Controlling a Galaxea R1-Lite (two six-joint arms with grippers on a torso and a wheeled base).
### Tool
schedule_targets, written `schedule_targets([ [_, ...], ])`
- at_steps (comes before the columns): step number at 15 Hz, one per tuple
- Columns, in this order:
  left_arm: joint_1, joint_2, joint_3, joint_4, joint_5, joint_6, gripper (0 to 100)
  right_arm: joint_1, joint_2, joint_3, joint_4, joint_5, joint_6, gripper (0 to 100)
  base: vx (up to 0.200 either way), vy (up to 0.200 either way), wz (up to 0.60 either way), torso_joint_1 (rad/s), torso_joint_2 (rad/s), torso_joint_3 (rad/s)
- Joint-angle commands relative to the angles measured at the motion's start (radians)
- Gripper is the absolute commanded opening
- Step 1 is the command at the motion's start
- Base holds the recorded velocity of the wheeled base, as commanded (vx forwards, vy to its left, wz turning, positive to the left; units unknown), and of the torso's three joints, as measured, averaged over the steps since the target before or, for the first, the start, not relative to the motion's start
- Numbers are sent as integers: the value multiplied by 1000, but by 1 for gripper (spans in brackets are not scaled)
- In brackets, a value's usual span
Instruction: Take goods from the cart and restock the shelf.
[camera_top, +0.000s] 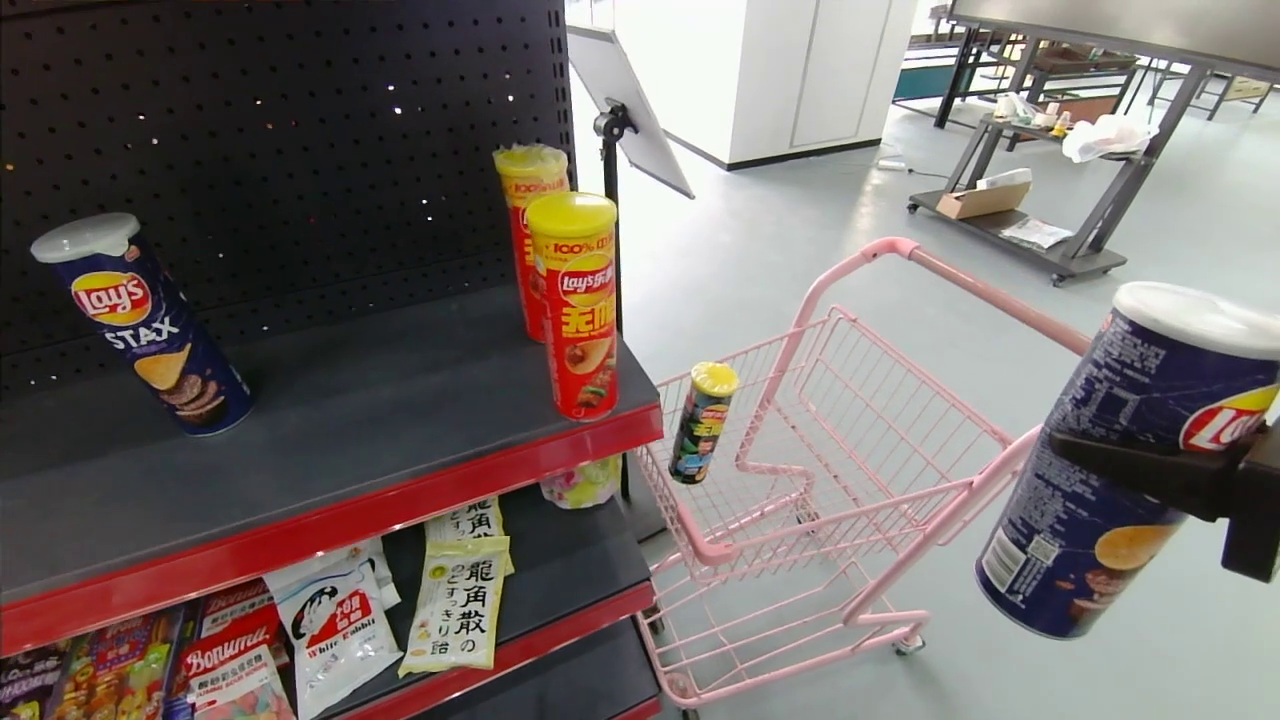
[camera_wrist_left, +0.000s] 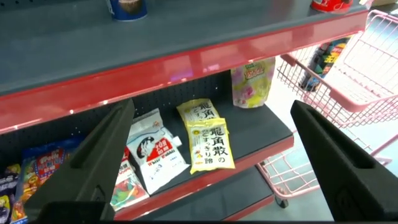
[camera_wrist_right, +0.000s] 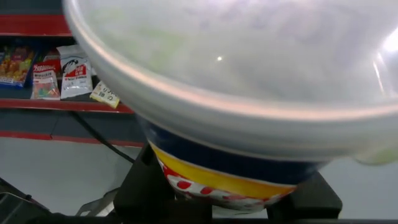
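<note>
The right pincer (camera_top: 1150, 468) is gripping a blue cylindrical can (camera_top: 1110, 390), white-lidded, beside the pink wire cart (camera_top: 860, 440); the left pincer (camera_wrist_left: 211, 162) is gaping wide nearby.

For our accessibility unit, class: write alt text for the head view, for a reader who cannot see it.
The right pincer holds a tilted blue can to the right of a pink cart with one small can inside. On the shelf to the left stand two red cans and a second blue can, with snack bags below.
</note>
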Motion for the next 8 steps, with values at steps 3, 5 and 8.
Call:
schedule_targets([
  [3, 0, 1, 0, 0, 0, 0, 100, -2, 4, 17, 6, -4, -14, 0, 0, 0, 200, 136, -297, -165],
  [5, 0, 1, 0, 0, 0, 0, 100, -2, 2, 30, 1, -4, -14, 0, 0, 0, 600, 19, -44, -24],
  [8, 0, 1, 0, -2, 0, 0, 100, -3, 1, 37, 0, -4, -14, 0, 0, 0, 600, 14, 2, -1],
])
